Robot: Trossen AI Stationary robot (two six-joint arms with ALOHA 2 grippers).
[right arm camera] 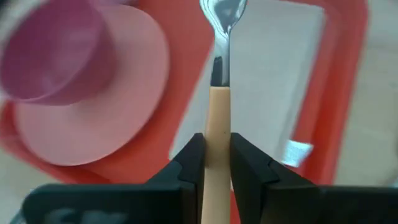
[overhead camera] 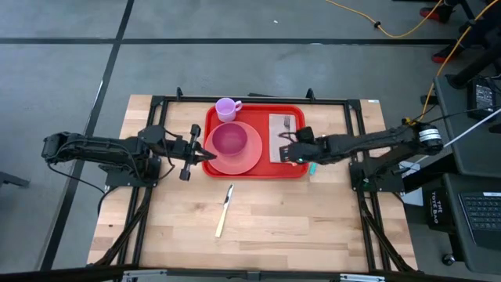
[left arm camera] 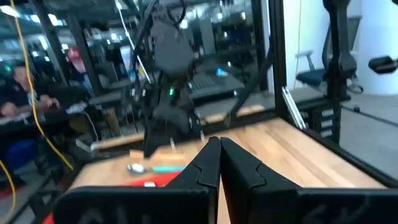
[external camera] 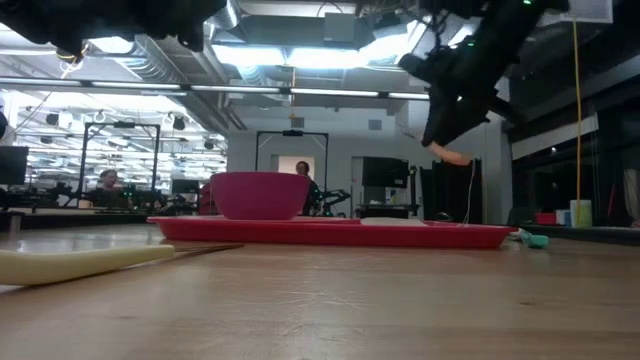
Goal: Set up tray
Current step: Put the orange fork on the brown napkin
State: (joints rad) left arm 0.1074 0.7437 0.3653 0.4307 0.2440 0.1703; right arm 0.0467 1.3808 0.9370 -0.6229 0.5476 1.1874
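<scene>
Clamped jaws on the right gripper [right arm camera: 216, 163] pinch the pale peach handle of a fork [right arm camera: 219, 74], whose metal head hangs over the napkin [right arm camera: 273, 81]. Seen from above, this gripper [overhead camera: 291, 149] sits over the right end of the tray [overhead camera: 296, 172], which lies at the far middle of the wooden table [overhead camera: 313, 227]. On the tray rest a pink plate [overhead camera: 249, 160] carrying a darker pink bowl [overhead camera: 229, 139], a small lilac cup [overhead camera: 228, 109] at the far left corner, and the napkin [overhead camera: 275, 149] to the right of the plate. A teal-handled spoon [overhead camera: 311, 168] lies on the table just beside the tray's right near corner. Nearer the front a knife [overhead camera: 225, 210] lies alone on the wood. Fingers pressed together and empty, the left gripper [overhead camera: 205, 153] hovers at the tray's left edge.
</scene>
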